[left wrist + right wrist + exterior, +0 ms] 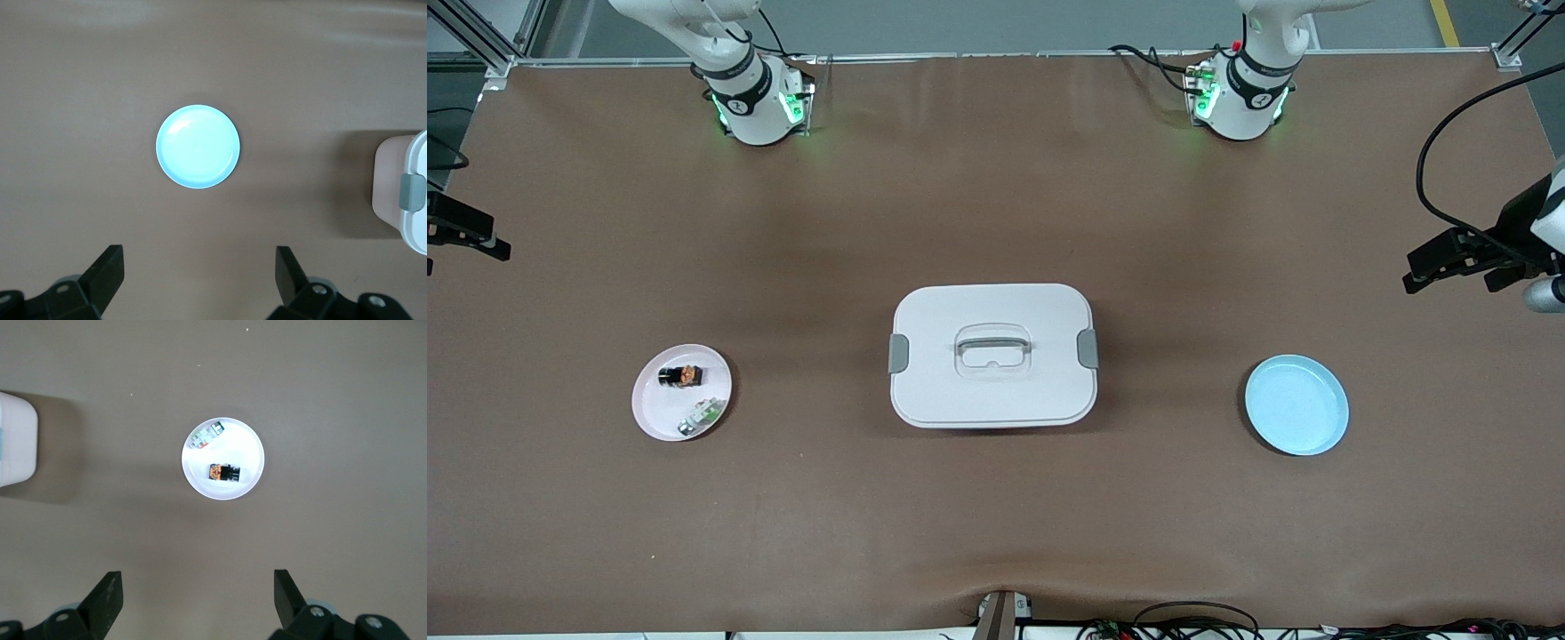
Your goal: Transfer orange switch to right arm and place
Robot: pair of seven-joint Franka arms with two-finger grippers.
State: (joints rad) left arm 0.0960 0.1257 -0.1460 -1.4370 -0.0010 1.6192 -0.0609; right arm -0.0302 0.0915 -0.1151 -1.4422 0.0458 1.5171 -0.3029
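Observation:
The orange switch point(682, 376), a tiny black block with an orange middle, lies on a pale pink plate point(651, 411) toward the right arm's end of the table. It also shows in the right wrist view point(223, 473) on that plate point(253, 450). My right gripper point(197, 579) is open and empty, held high above the table beside the pink plate. My left gripper point(200, 257) is open and empty, held high beside an empty light blue plate point(197, 147) point(1296, 404), which lies toward the left arm's end.
A small green-white-silver piece point(701, 417) lies on the pink plate, nearer the front camera than the switch. A white lidded box with a grey handle point(992, 356) stands at the table's middle, between the two plates. Brown table covering surrounds everything.

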